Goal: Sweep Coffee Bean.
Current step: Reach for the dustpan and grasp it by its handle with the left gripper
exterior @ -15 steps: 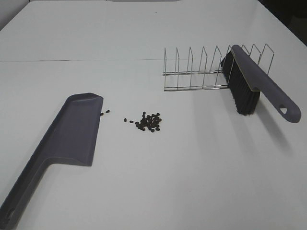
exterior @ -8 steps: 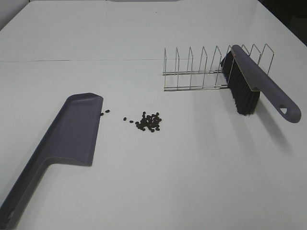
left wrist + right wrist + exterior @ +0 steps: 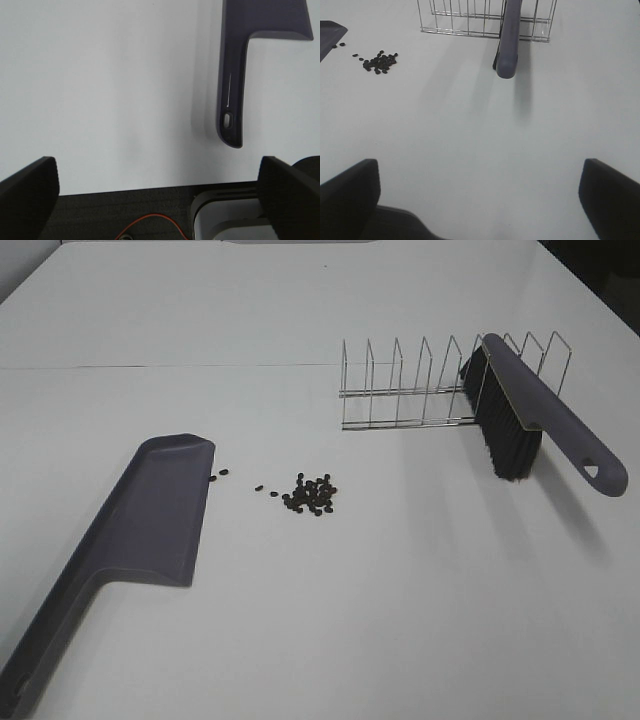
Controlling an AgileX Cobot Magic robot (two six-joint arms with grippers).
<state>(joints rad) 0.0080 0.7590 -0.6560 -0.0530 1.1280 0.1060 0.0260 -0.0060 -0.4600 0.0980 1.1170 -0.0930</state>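
Note:
Coffee beans point(image 3: 312, 495) lie in a small heap mid-table, with a few strays toward the grey dustpan point(image 3: 150, 515), which lies flat at the left. The grey brush point(image 3: 520, 405) with black bristles leans in the wire rack point(image 3: 400, 390) at the right. No gripper shows in the high view. In the left wrist view my left gripper point(image 3: 156, 165) is open and empty near the table edge, short of the dustpan's handle point(image 3: 232, 100). In the right wrist view my right gripper point(image 3: 479, 167) is open and empty, well back from the brush point(image 3: 509, 35), rack point(image 3: 450, 20) and beans point(image 3: 380, 61).
The white table point(image 3: 420, 600) has a seam running across it behind the rack. In the left wrist view the table's near edge point(image 3: 125, 189) gives onto a dark floor with a red cable point(image 3: 150, 217) and a pale grey base point(image 3: 225, 215).

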